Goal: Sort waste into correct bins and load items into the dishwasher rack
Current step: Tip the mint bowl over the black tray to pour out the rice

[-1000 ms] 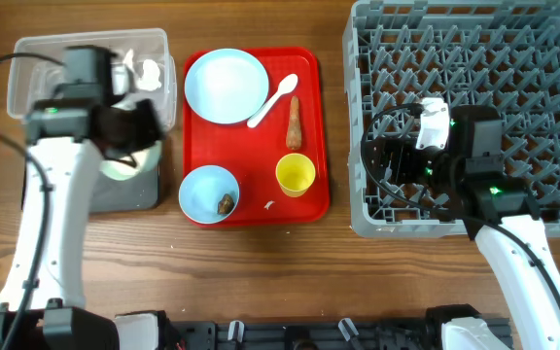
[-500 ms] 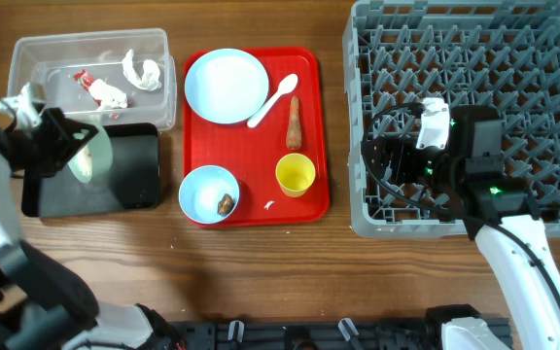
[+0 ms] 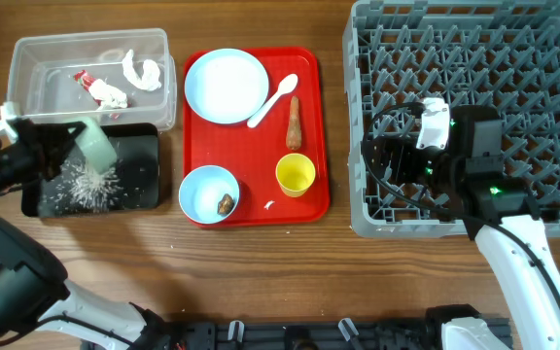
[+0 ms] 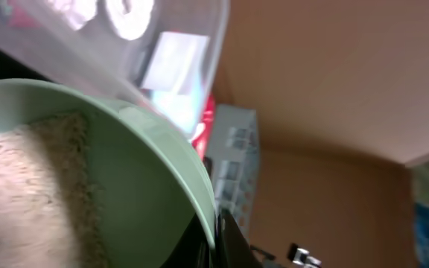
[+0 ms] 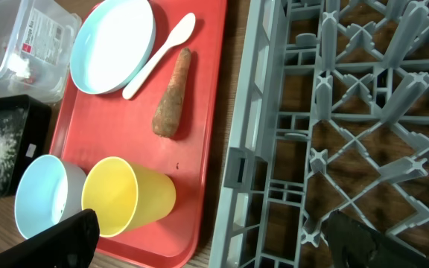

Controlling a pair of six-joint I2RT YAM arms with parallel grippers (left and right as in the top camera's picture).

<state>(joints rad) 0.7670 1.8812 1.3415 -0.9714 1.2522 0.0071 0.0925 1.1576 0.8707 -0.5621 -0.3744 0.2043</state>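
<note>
My left gripper (image 3: 66, 148) is shut on the rim of a pale bowl (image 3: 96, 146) and holds it tipped over the black tray (image 3: 139, 165). Loose white rice (image 3: 84, 185) lies scattered on that tray. In the left wrist view the fingers (image 4: 216, 229) pinch the bowl's rim (image 4: 162, 149), and rice (image 4: 28, 186) is still inside. The clear tub (image 3: 27, 73) holds a red-and-white wrapper (image 3: 87, 82) and crumpled paper (image 3: 145, 70). My right gripper (image 3: 389, 160) (image 5: 214, 246) is open and empty over the front left corner of the grey dishwasher rack (image 3: 474, 39).
The red serving tray (image 3: 261, 209) carries a pale blue plate (image 3: 227, 86), a white spoon (image 3: 273, 100), a carrot-like stick (image 3: 295, 122), a yellow cup (image 3: 295, 175) and a second bowl (image 3: 202, 190) with a brown lump (image 3: 226, 202). A white crumb (image 3: 268, 205) lies by the cup.
My left arm swung the bowl out left, then tipped it over the black tray. Rice has spilled onto that tray. The right arm has not moved.
</note>
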